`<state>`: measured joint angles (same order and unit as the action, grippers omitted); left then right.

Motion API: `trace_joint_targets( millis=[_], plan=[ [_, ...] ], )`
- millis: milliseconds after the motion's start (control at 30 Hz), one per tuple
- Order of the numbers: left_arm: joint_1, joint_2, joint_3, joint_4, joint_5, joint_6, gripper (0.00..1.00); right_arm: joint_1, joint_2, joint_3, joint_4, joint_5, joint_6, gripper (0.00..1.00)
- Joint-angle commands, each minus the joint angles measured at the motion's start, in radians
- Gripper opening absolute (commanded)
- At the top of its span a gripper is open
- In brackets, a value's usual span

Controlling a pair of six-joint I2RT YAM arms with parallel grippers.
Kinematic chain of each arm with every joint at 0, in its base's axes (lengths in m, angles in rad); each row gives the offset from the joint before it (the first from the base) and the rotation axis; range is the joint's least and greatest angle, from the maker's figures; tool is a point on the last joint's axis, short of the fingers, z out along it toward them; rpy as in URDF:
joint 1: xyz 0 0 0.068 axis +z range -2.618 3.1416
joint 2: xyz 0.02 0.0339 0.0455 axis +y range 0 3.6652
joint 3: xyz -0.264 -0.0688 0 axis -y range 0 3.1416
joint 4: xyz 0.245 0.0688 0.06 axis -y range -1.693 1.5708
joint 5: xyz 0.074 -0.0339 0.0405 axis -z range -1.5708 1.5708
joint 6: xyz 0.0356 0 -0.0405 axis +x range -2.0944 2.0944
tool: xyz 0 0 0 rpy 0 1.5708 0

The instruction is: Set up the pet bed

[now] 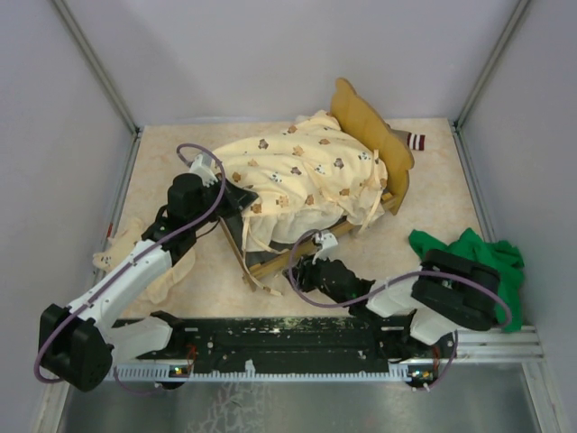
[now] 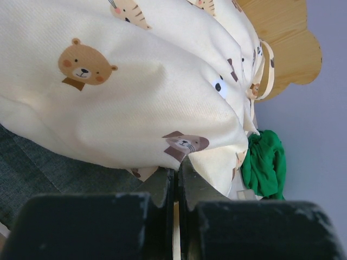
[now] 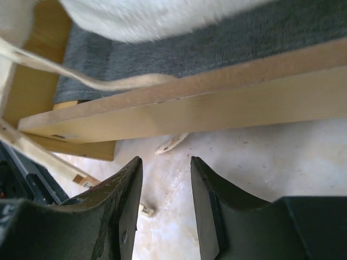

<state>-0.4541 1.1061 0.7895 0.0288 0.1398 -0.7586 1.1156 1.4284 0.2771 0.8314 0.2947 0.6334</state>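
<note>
the quilt (image 1: 306,171) heaped over the pet bed (image 1: 371,126) blocks the middle of the table (image 1: 433,216), ties (image 3: 108,82) trailing past its near rail. bare table lies open far left and between bed and green cloth (image 1: 478,257) at right. the right end effector (image 3: 165,168) has the bed's rail close ahead.

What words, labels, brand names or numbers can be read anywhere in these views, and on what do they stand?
None can be read.
The quilt carries only printed bears and other animals, no lettering.
The pet bed and the green cloth show no label or marking.
</note>
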Motion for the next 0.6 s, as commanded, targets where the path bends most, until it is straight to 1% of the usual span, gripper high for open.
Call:
trace_joint_targets(
  millis=[0, 100, 233, 267, 333, 400, 467, 567],
  plan=[
    [-0.002, -0.006, 0.001, 0.038, -0.005, 0.013, 0.0, 0.042, 0.162, 0.07, 0.286, 0.103, 0.152, 0.42],
    [-0.002, -0.007, 0.007, 0.03, -0.007, 0.018, 0.0, 0.071, 0.284, 0.124, 0.316, 0.192, 0.199, 0.43],
    [-0.003, -0.011, 0.008, 0.025, 0.004, 0.015, 0.0, 0.078, 0.4, 0.156, 0.429, 0.215, 0.193, 0.42],
    [-0.002, -0.011, 0.007, 0.025, 0.006, 0.014, 0.0, 0.079, 0.414, 0.161, 0.428, 0.224, 0.198, 0.39],
    [-0.002, -0.009, 0.008, 0.026, 0.01, 0.012, 0.0, 0.079, 0.425, 0.156, 0.419, 0.239, 0.21, 0.21],
    [-0.002, -0.008, 0.008, 0.027, 0.011, 0.012, 0.0, 0.078, 0.4, 0.121, 0.416, 0.244, 0.214, 0.01],
    [-0.003, -0.008, 0.006, 0.029, 0.013, 0.012, 0.0, 0.079, 0.341, 0.082, 0.369, 0.238, 0.205, 0.0],
    [-0.003, -0.01, -0.003, 0.037, 0.018, 0.009, 0.0, 0.079, 0.218, 0.038, 0.234, 0.203, 0.181, 0.0]
  ],
)
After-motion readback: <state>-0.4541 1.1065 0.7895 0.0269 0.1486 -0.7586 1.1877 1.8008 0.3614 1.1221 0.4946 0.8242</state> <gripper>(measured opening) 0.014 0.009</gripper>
